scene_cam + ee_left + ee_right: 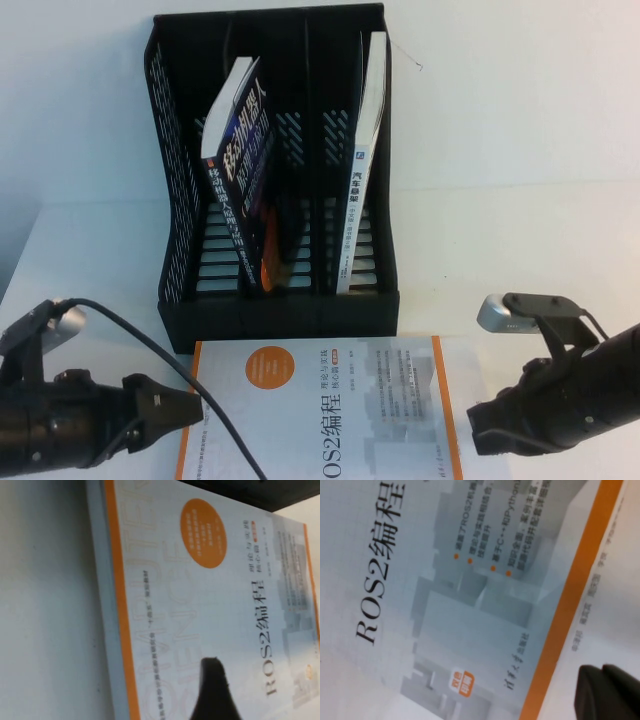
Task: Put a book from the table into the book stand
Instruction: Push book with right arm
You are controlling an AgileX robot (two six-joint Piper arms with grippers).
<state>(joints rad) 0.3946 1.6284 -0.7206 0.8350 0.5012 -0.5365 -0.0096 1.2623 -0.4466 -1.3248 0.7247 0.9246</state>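
The book (330, 410), white with orange edge stripes, an orange circle and a "ROS2" title, lies flat on the table (90, 270) just in front of the book stand (180, 200). My left gripper (197, 408) points at the book's left edge. In the left wrist view only one dark finger (215, 690) shows over the cover (210, 605), so the jaws stand apart, holding nothing. My right gripper (478, 425) sits at the book's right edge. Its two fingers (605, 690) are pressed together over the pale strip beyond the orange stripe (570, 610).
The black three-slot stand holds a dark blue book (240, 170) leaning in the middle slot and a white-spined book (362, 170) upright in the right slot. A black cable (160, 360) from the left arm crosses the lying book's near left corner.
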